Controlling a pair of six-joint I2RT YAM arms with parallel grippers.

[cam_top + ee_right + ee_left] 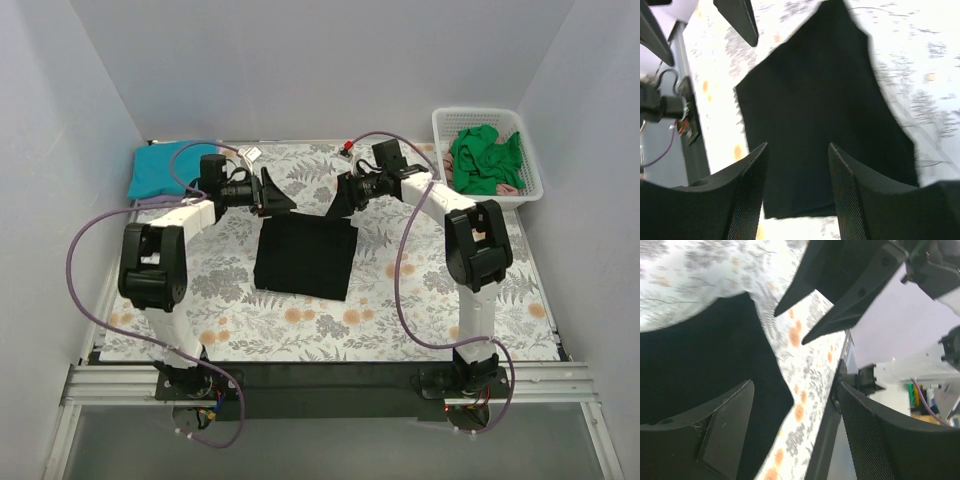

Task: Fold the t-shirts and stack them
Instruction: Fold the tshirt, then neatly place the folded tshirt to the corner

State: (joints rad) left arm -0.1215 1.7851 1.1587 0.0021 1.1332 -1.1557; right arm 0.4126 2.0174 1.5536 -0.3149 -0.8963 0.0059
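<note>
A black t-shirt [305,257] lies folded into a rectangle in the middle of the table. My left gripper [283,203] hovers over its far left corner and my right gripper [340,205] over its far right corner. Both are open and hold nothing. In the left wrist view the left gripper [795,384] frames the black t-shirt [700,350] and the printed cover. The right gripper [797,145] looks down on the black t-shirt [815,110]. A teal t-shirt [165,168] lies folded at the back left. Green t-shirts [485,160] are heaped in the basket.
A white lattice basket [441,132] stands at the back right corner. The floral table cover [400,310] spans the table, which white walls close in on three sides. A small red cable plug sits on the right gripper. Purple cables loop beside both arms.
</note>
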